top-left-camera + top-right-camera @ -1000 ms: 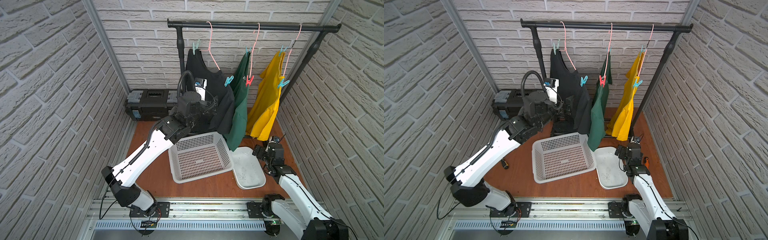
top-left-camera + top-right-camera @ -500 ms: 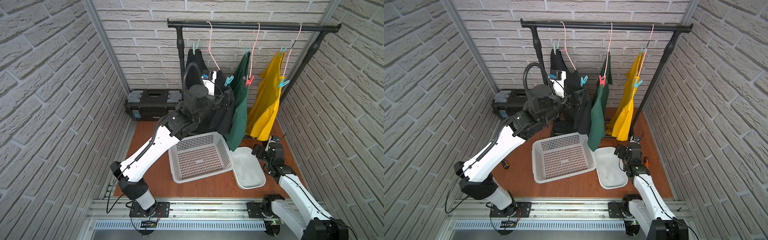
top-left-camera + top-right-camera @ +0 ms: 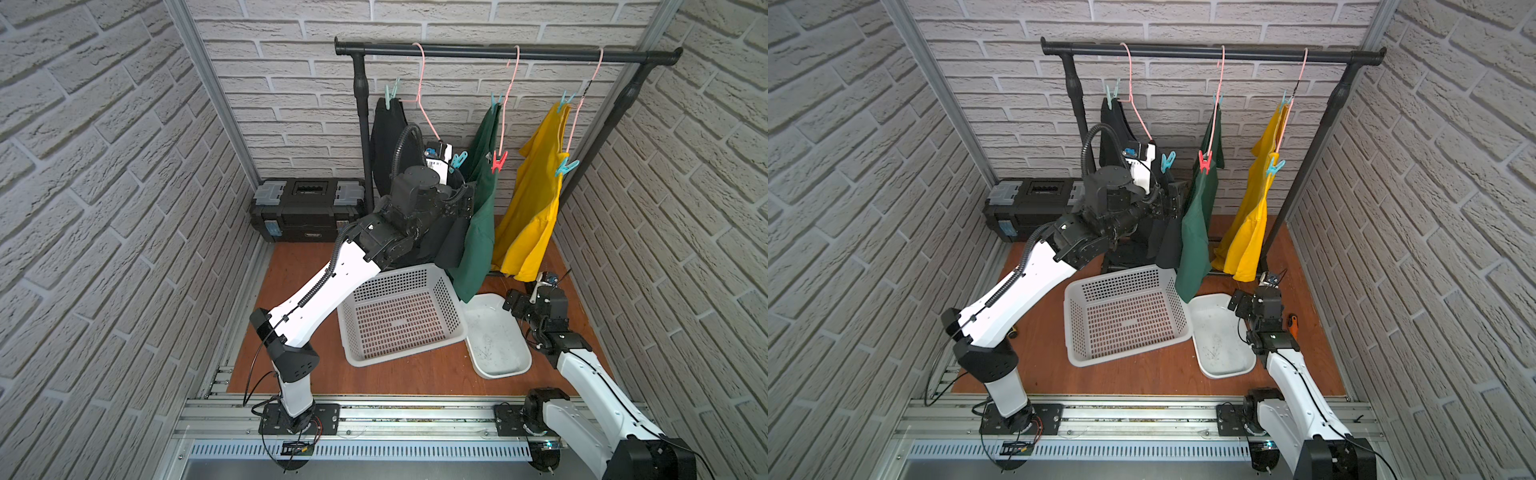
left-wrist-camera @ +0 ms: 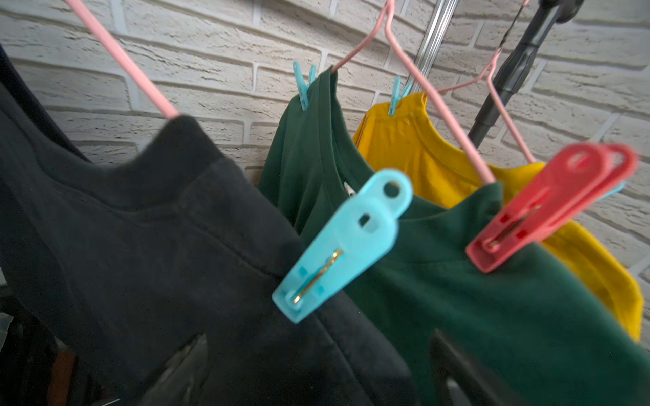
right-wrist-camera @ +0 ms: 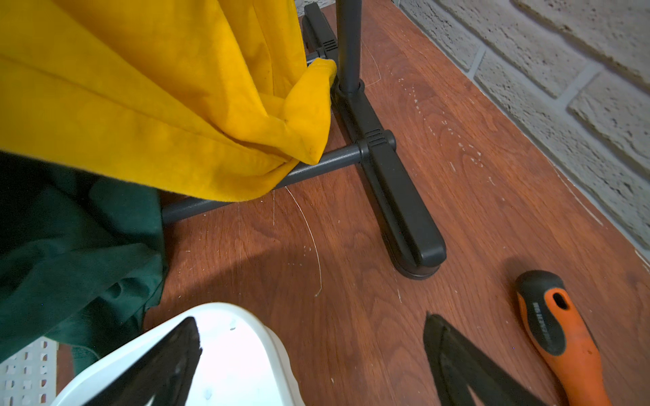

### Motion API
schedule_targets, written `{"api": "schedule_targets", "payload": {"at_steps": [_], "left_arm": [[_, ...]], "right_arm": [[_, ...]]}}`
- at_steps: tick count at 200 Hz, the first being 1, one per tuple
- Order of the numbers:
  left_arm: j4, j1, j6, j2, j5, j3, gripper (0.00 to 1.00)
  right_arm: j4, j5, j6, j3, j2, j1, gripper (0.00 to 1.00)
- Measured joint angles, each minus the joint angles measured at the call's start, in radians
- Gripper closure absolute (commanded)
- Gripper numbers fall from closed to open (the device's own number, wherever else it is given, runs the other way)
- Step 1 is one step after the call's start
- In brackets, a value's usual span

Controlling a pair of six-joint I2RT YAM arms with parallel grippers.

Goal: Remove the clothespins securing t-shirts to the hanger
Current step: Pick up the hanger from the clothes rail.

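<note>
A brown wood bench (image 3: 286, 291) fills the lower middle of both top views. Pale brick walls (image 3: 104, 166) close it in on three sides, and an aluminium rail base runs along the bottom edge. A black rack (image 3: 498, 52) crosses the upper frame. A black toolbox (image 3: 307, 208) sits against the back wall, centre left. A white basket (image 3: 348, 332) stands mid-frame, and a white tray (image 3: 496, 340) touches its right side.

The t-shirts hang on the rack from pink hangers (image 4: 121, 58). From left to right they are the black shirt (image 3: 388, 137), the green shirt (image 3: 478, 237) and the yellow shirt (image 3: 532, 208). All six clothespins (image 3: 390, 93) are clipped on, with the red pin (image 3: 498, 161) on the green shirt.

The left arm hides much of the black shirt, and the green hem covers the basket's far right corner. In the left wrist view the left pincer (image 4: 318, 337) is released. Its fingers (image 4: 183, 365) are dark blurs, spread apart. A teal pin (image 4: 341, 242) sits just ahead of them, clear of both. Another teal pin is almost hidden behind the red one.

The right pincer (image 5: 309, 320) is also released and holds nothing. It sits low beside the tray. A screwdriver (image 5: 559, 337) lies near it, cut off by the frame edge.
</note>
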Motion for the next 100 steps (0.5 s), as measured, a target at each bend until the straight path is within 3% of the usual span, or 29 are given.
{"api": "schedule_targets", "payload": {"at_steps": [100], "left_arm": [[-0.055,0.000,0.089,-0.045,-0.140,-0.045,0.32]], "right_arm": [[0.011,-0.021,0.000,-0.016,-0.034,0.000,0.00]]}}
